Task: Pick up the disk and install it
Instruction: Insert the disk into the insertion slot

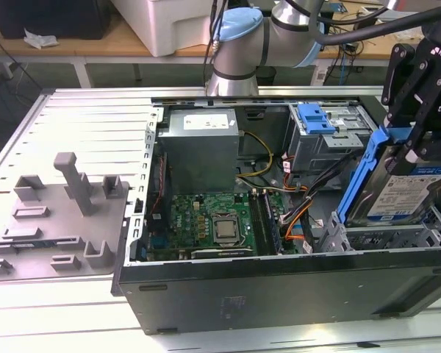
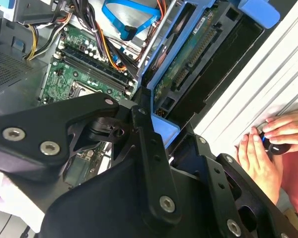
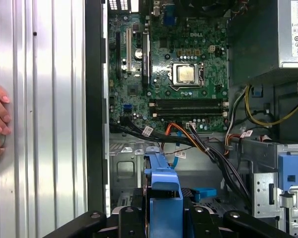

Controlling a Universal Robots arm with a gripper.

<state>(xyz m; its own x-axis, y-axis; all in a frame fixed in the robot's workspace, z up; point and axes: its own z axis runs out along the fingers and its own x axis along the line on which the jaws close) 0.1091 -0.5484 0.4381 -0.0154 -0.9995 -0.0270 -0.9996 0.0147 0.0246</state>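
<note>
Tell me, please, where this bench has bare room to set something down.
The ribbed table is bare beyond the grey fixture, up to the computer case, and along the near strip in front of the case. Inside the case it is crowded: cables cross the middle, and the gripper holds the disk tilted over the drive bay.

Bright, even light is falling from above in the exterior view. The white slatted table [image 1: 73, 110] is glowing pale and is washing out near its front edge. The computer case [image 1: 279, 294] is showing a dark outer wall, and soft shadows are sitting inside it around the power supply [image 1: 202, 147]. The disk [image 1: 415, 187] is catching a little shine on its silver face. In the second wrist view the table [image 2: 273, 69] is glaring almost pure white. In the first wrist view the motherboard [image 3: 164, 64] is looking clear and well lit.
</note>
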